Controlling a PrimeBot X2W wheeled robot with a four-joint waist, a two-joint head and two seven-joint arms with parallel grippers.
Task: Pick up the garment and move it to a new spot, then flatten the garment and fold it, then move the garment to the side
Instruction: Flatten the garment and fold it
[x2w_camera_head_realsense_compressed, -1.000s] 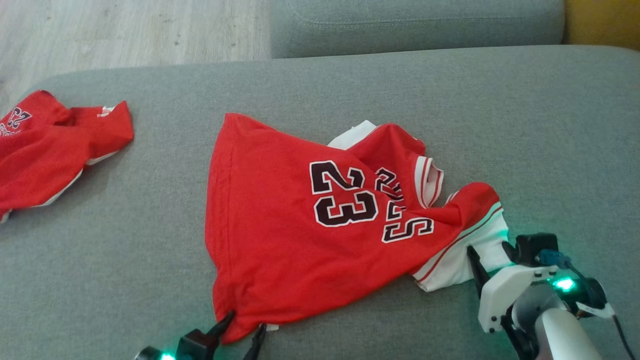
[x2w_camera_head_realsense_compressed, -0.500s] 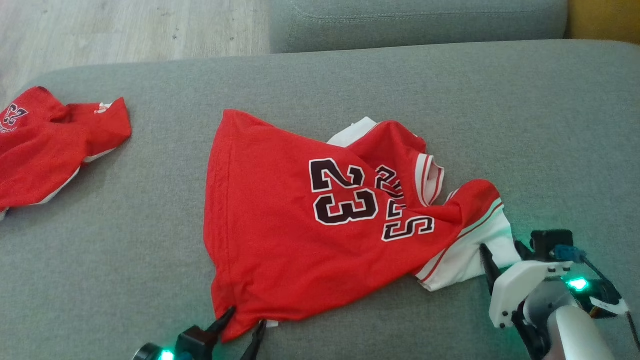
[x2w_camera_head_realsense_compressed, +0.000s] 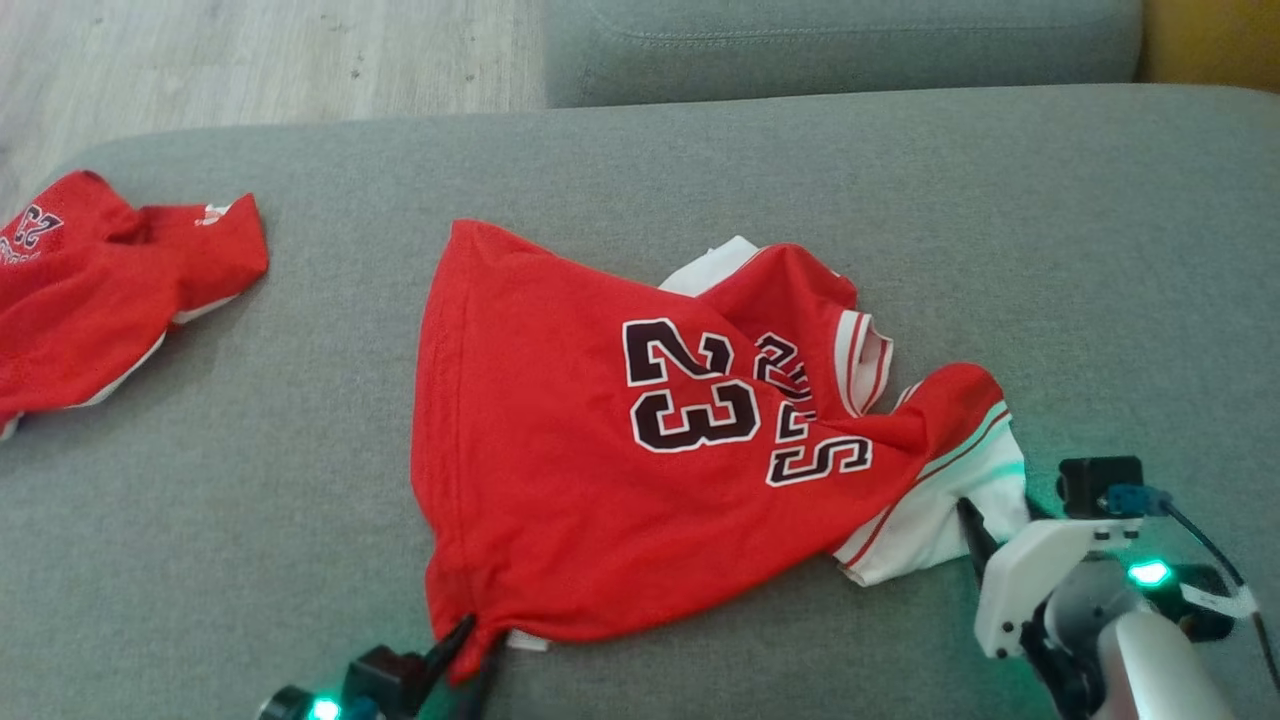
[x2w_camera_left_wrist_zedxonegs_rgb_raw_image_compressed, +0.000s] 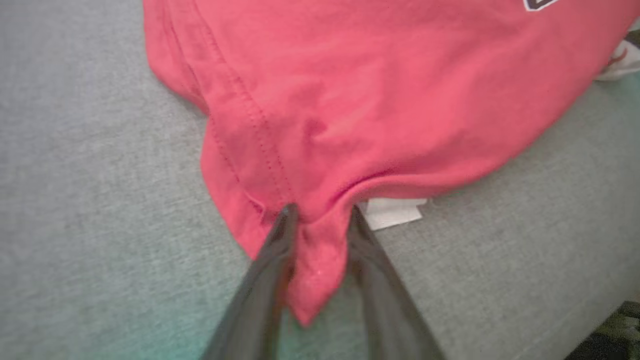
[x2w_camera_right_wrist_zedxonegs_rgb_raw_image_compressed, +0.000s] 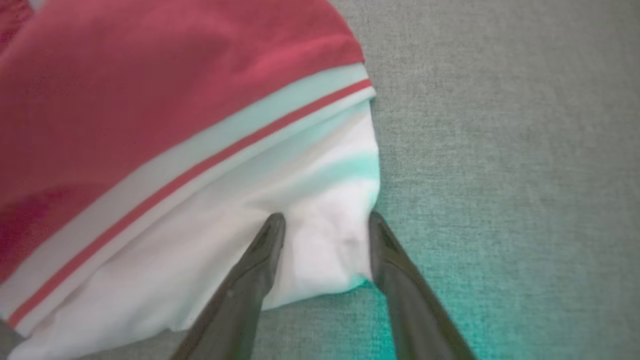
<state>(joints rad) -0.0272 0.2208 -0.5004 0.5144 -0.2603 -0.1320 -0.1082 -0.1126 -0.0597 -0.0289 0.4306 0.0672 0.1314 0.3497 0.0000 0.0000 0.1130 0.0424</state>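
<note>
Big grey sofa seat (x2w_camera_head_realsense_compressed: 700, 170), woven, slightly nubby fabric, rounded at the corners, with pale wood floor (x2w_camera_head_realsense_compressed: 250, 50) behind it. The garment is a red mesh basketball jersey (x2w_camera_head_realsense_compressed: 540, 470), sprawled roughly in the middle of the seat in a lopsided triangle. It's crumpled at the neck end, with a black "23" (x2w_camera_head_realsense_compressed: 690, 385) outlined in white facing up and striped red-and-white trim around the armholes. A second red jersey (x2w_camera_head_realsense_compressed: 90, 300) is bunched up well off to the left.

The left gripper (x2w_camera_left_wrist_zedxonegs_rgb_raw_image_compressed: 320, 212) straddles the jersey's near red hem corner. The cloth puckers between the two dark fingers, but honestly I can't tell if it's properly clamped. The right gripper (x2w_camera_right_wrist_zedxonegs_rgb_raw_image_compressed: 325, 220) has its fingers spread wide either side of the white corner, not pinching it. A little white label (x2w_camera_left_wrist_zedxonegs_rgb_raw_image_compressed: 392, 212) pokes out from under the hem, just beside the left fingers.
</note>
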